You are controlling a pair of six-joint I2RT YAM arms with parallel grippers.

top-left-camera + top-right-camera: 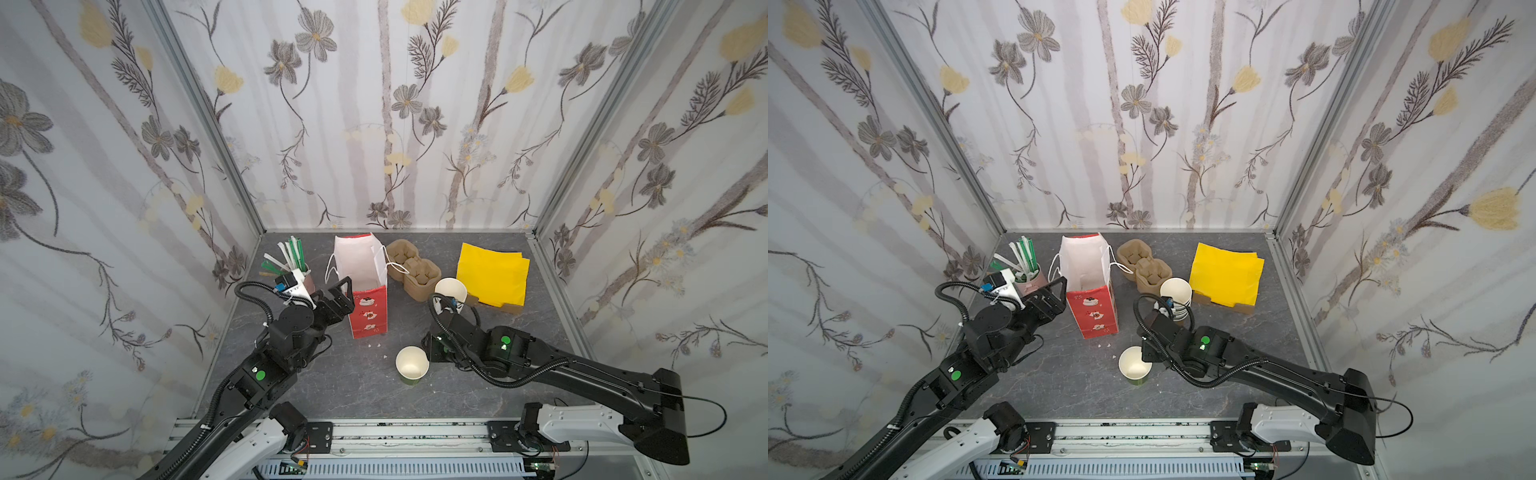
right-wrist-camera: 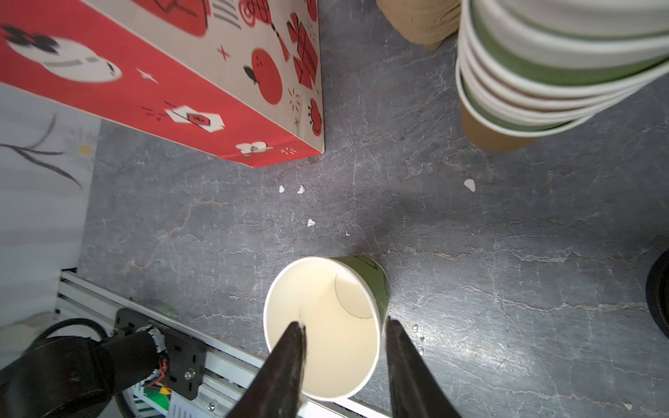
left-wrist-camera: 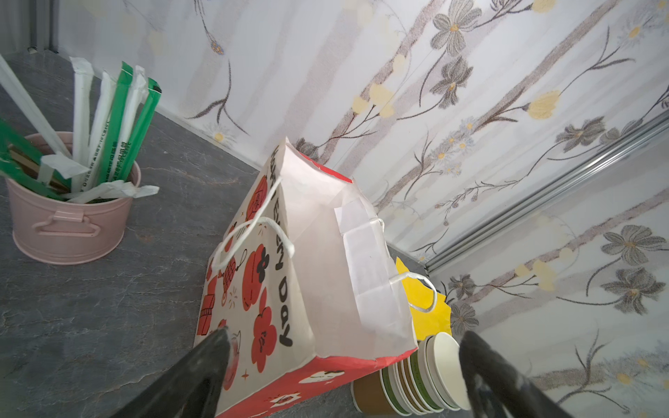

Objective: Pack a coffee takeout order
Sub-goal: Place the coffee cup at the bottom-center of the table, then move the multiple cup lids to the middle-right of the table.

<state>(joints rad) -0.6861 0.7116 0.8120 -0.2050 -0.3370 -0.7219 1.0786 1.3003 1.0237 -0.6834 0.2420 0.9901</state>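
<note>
While the right hand (image 2: pixel 345 324), fingers parted, straddles the wall of the lidless paper cup (image 1: pixel 411 365) on the desk (image 1: pixel 332 386), the left hand (image 3: pixel 345 334) gapes wide beside the red bag (image 1: pixel 370 320) — cup stack (image 1: pixel 451 289), yellow napkins (image 1: pixel 492 274) beyond.

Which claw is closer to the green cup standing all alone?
Right. The right claw straddles the rim of the green cup, one finger inside, one outside. The left claw is open beside the red paper bag, far from the cup.
</note>
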